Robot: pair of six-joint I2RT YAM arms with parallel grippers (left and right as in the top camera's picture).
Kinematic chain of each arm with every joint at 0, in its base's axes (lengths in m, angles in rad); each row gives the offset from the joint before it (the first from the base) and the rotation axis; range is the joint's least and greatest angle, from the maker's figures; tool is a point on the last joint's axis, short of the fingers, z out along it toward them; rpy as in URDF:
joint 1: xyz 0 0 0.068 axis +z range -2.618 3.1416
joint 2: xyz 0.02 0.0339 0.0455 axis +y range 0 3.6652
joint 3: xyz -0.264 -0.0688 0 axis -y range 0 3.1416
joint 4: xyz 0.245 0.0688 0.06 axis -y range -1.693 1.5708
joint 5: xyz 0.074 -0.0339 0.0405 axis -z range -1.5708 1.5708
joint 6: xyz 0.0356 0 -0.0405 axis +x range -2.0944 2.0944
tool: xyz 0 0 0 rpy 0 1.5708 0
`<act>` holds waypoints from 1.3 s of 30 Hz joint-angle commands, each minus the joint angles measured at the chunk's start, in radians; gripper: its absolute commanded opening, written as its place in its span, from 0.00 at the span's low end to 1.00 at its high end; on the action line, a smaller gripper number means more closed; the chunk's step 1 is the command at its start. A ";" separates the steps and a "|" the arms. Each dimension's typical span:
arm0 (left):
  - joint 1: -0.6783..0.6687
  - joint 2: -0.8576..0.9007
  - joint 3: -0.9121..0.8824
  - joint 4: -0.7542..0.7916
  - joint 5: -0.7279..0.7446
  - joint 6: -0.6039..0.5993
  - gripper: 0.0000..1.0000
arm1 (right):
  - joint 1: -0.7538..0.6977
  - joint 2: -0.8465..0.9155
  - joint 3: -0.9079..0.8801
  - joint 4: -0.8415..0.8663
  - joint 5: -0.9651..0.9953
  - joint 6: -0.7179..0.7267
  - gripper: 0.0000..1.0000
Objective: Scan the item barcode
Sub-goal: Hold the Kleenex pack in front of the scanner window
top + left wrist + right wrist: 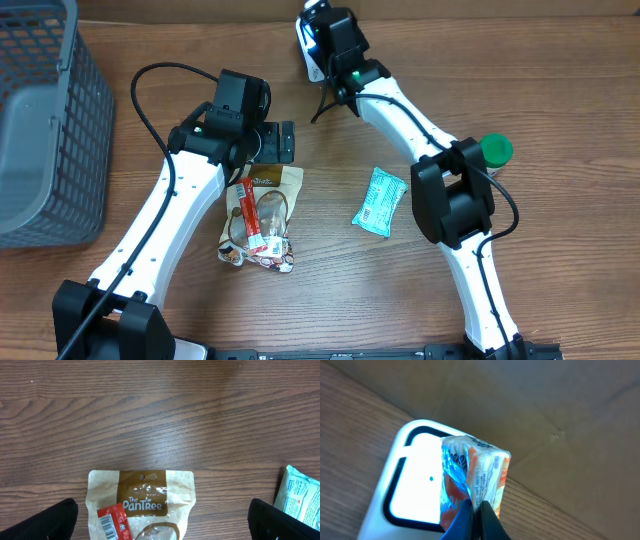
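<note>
- The basket (85, 120) stands at 9 o'clock on the tabletop (560, 80), well apart from the work; ignore it.
- Your left claw (270, 140) is wide open and holds nothing. It hovers over the top edge of the pouch (142, 495), just left of centre. The left arm rises from 7 o'clock with its elbow bent. Leave it parked there, clear of the scan.
- The scanner (412, 485) lies at 12 o'clock with its window lit.
- The packet (477, 472) is at the scanner, pinched by its lower edge in your right claw (477, 512), which is closed on it. It hangs across the right side of the lit window; whether it touches the glass I cannot tell.
- No barcode shows in the wrist view. Judging from that, roll the wrist slowly until the printed face squares up to the window, then hold steady. The wrapper looks glossy and crinkled, so glare and folds could spoil the read; squeeze no harder.
- The right arm reaches from 5 o'clock, elbow out near 3, forearm running up to 12, wrist tipped toward the scanner.
- The teal pack (381, 200) lies right of centre. The bottle (495, 150) stands just beside your right elbow, so mind it when you turn.
</note>
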 commanded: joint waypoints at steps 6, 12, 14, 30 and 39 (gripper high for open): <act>-0.001 -0.008 0.012 -0.001 0.007 -0.010 1.00 | 0.008 -0.001 0.011 -0.008 0.023 -0.054 0.04; -0.001 -0.008 0.012 -0.001 0.007 -0.010 1.00 | 0.008 -0.001 0.011 -0.011 0.014 -0.054 0.04; -0.001 -0.008 0.012 -0.001 0.007 -0.010 1.00 | 0.008 -0.001 0.011 -0.023 0.014 -0.054 0.04; -0.001 -0.008 0.012 0.000 0.007 -0.011 1.00 | 0.005 -0.079 0.013 -0.063 0.014 0.037 0.04; -0.001 -0.008 0.012 0.000 0.007 -0.010 1.00 | -0.030 -0.283 0.013 -0.486 0.014 0.341 0.04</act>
